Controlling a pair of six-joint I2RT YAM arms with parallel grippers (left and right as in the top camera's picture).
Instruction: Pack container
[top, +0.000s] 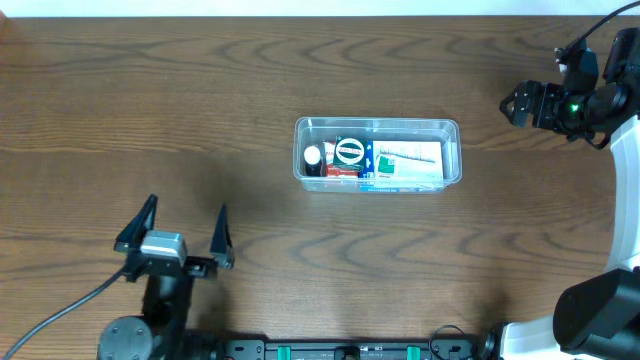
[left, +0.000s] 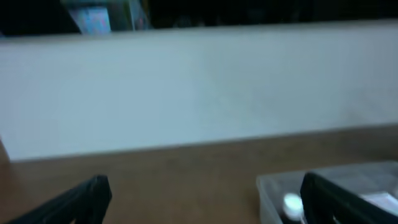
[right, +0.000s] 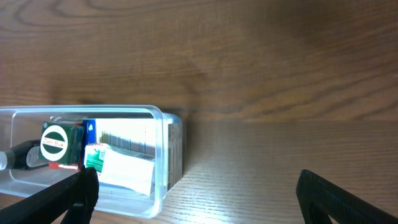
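Note:
The clear plastic container (top: 380, 122) sits at the table's middle. It holds a packet with a round green label (top: 349, 152), a white and green packet (top: 410, 160) and a small white-capped item (top: 313, 156). My left gripper (top: 186, 215) is open and empty at the front left, well away from it. My right gripper (top: 512, 103) is open and empty at the far right, beyond the tub's right end. The left wrist view shows the tub's corner (left: 273, 186) beside the open jaws (left: 205, 186). The right wrist view shows the tub (right: 158, 115) to the left of the open jaws (right: 196, 183).
The brown wooden table (top: 150, 110) shows no other loose objects. A pale wall (left: 199, 93) runs along the table's far edge in the left wrist view. A black cable (top: 60, 310) trails from the left arm at the front left.

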